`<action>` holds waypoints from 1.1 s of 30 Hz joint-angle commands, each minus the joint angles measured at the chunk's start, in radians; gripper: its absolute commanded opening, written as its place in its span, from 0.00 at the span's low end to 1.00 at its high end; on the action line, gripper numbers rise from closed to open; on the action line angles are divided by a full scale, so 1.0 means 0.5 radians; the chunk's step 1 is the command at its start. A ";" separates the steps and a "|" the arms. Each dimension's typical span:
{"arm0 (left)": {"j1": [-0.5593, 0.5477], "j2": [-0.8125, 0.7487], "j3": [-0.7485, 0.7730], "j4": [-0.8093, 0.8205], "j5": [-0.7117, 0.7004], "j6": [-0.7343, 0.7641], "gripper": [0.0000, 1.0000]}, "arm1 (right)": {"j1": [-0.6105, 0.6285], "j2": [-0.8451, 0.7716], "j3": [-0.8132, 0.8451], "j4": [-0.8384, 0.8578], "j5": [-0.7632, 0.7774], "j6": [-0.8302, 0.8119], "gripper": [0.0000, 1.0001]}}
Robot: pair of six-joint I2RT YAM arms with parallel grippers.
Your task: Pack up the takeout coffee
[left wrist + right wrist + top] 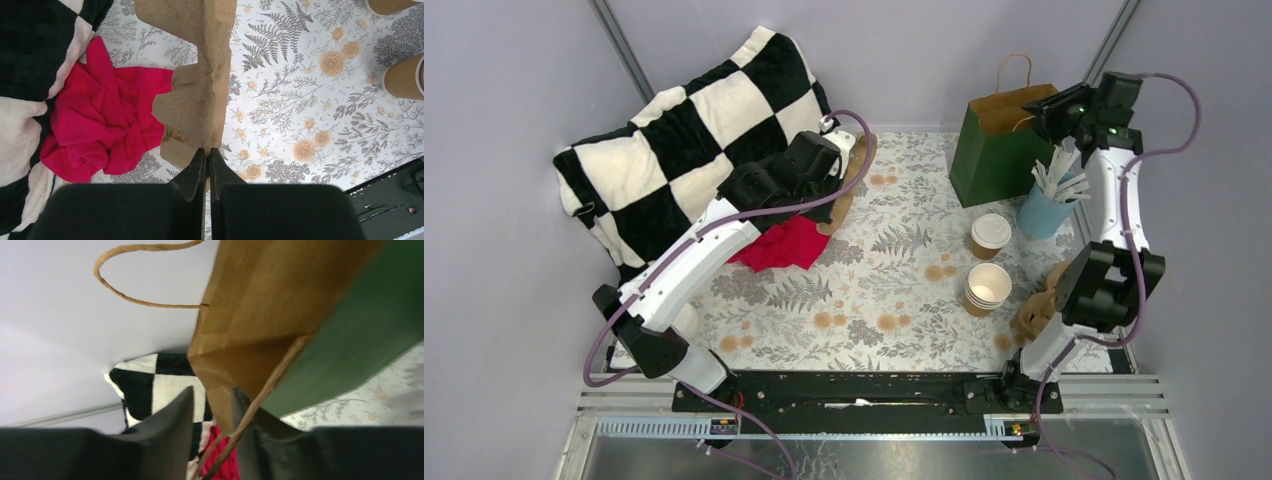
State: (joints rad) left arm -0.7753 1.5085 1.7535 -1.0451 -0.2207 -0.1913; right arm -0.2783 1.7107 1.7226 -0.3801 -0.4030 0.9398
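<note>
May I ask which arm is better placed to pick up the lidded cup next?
Right, probably: the right gripper is at the paper bag beside the lidded cup, while the left gripper is shut on the cup carrier.

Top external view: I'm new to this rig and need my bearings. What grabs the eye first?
The black-and-white checkered blanket heaped at the back left dominates. Next, the green paper bag stands at the back right, the right gripper straddling its twisted handle. The left gripper pinches a cardboard carrier beside a red cloth.
</note>
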 commanded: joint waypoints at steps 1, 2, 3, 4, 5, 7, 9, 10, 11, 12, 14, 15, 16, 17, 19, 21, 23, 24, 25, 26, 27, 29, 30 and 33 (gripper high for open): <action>0.015 -0.045 0.075 0.052 -0.011 0.013 0.00 | 0.177 0.147 0.340 0.176 -0.119 0.019 0.20; 0.015 -0.051 0.072 0.051 -0.021 0.005 0.00 | 0.223 0.202 0.438 0.190 -0.192 -0.012 0.09; 0.014 -0.060 0.071 0.047 -0.037 -0.007 0.00 | 0.290 0.262 0.577 0.176 -0.296 -0.087 0.01; 0.016 -0.068 0.068 0.047 -0.054 -0.018 0.00 | 0.345 0.320 0.712 0.160 -0.415 -0.153 0.00; 0.014 -0.082 0.062 0.047 -0.083 -0.032 0.00 | 0.399 0.375 0.821 0.156 -0.576 -0.201 0.00; 0.014 -0.110 0.051 0.050 -0.129 -0.060 0.00 | 0.501 0.426 0.929 0.176 -0.885 -0.264 0.00; 0.018 -0.142 0.036 0.050 -0.186 -0.093 0.00 | 0.614 0.372 0.884 0.182 -1.098 -0.317 0.00; 0.019 -0.161 0.028 0.048 -0.208 -0.113 0.00 | 0.659 0.312 0.808 0.201 -1.176 -0.344 0.00; 0.019 -0.185 0.016 0.047 -0.221 -0.133 0.00 | 0.695 0.237 0.687 0.221 -1.233 -0.368 0.00; 0.018 -0.211 0.005 0.045 -0.227 -0.156 0.00 | 0.720 0.158 0.547 0.260 -1.273 -0.373 0.00; 0.019 -0.278 0.002 0.021 -0.220 -0.212 0.00 | 0.739 -0.019 0.157 0.427 -1.330 -0.299 0.00; 0.019 -0.308 0.008 0.002 -0.215 -0.241 0.00 | 0.742 -0.114 -0.058 0.593 -1.352 -0.222 0.00; 0.017 -0.343 0.013 -0.027 -0.216 -0.268 0.00 | 0.751 -0.192 -0.274 0.879 -1.385 -0.104 0.00; 0.018 -0.373 0.025 -0.070 -0.234 -0.305 0.00 | 0.768 -0.247 -0.435 1.066 -1.432 0.013 0.00; 0.021 -0.438 0.059 -0.172 -0.286 -0.372 0.00 | 0.835 -0.307 -0.686 1.341 -1.549 0.186 0.00; 0.021 -0.485 0.110 -0.270 -0.329 -0.415 0.00 | 0.883 -0.349 -0.802 1.400 -1.587 0.200 0.00; 0.020 -0.503 0.187 -0.374 -0.363 -0.455 0.00 | 0.917 -0.381 -0.884 1.446 -1.615 0.203 0.00; 0.020 -0.504 0.234 -0.414 -0.367 -0.469 0.00 | 0.931 -0.384 -0.905 1.442 -1.627 0.202 0.00; 0.021 -0.500 0.317 -0.451 -0.364 -0.495 0.00 | 0.948 -0.384 -0.917 1.447 -1.643 0.203 0.00; 0.021 -0.496 0.385 -0.477 -0.348 -0.512 0.00 | 0.968 -0.388 -0.924 1.438 -1.640 0.192 0.00; 0.023 -0.492 0.449 -0.496 -0.325 -0.526 0.00 | 0.985 -0.397 -0.936 1.420 -1.605 0.181 0.00; 0.024 -0.479 0.588 -0.513 -0.249 -0.553 0.00 | 1.027 -0.411 -0.950 1.395 -1.482 0.174 0.00; 0.026 -0.469 0.649 -0.511 -0.189 -0.556 0.00 | 1.056 -0.401 -0.933 1.368 -1.422 0.175 0.00; 0.026 -0.485 0.675 -0.377 0.127 -0.527 0.00 | 1.170 -0.318 -0.787 1.331 -1.320 0.211 0.00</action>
State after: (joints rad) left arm -0.7662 1.2778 2.0457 -1.2919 -0.3115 -0.4416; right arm 0.2466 1.5616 1.2469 0.2413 -1.1294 1.0218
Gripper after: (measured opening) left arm 0.015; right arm 0.012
